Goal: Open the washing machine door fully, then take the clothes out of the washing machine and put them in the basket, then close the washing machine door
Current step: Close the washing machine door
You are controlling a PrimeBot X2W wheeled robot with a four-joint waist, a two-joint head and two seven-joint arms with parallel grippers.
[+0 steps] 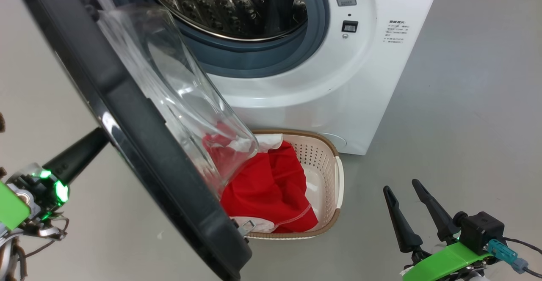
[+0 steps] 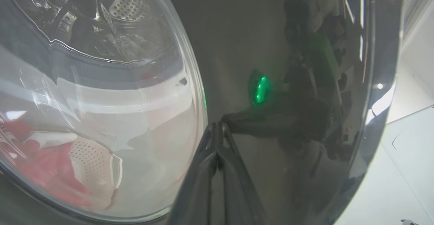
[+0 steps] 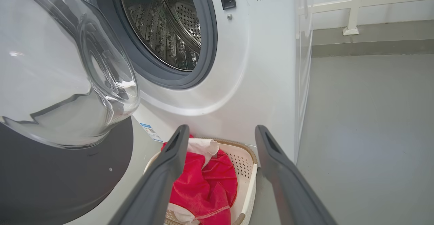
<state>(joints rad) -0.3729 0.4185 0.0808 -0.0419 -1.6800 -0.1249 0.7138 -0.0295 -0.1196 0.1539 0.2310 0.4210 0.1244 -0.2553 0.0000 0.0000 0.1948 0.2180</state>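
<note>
The washing machine (image 1: 322, 82) stands with its steel drum (image 1: 228, 1) showing no garment. The washing machine door (image 1: 139, 137) swings out to the left, its glass bowl (image 3: 67, 82) hanging over the basket. The red and white clothes (image 1: 266, 188) lie in the cream basket (image 1: 332, 175) on the floor in front of the machine. My left gripper (image 2: 217, 126) is shut, its tips against the door's glossy black outer face (image 2: 257, 157). At the lower right my right gripper (image 1: 402, 186) is open and holds nothing. Its wrist view looks between the fingers (image 3: 176, 150) at the clothes (image 3: 203, 184) and the basket (image 3: 249, 184).
Grey floor (image 1: 465, 103) runs to the right of the machine. A white railing (image 3: 352, 8) stands along the far wall. The open door blocks the left side of the basket. Through the door glass the left wrist view shows the clothes (image 2: 44, 170).
</note>
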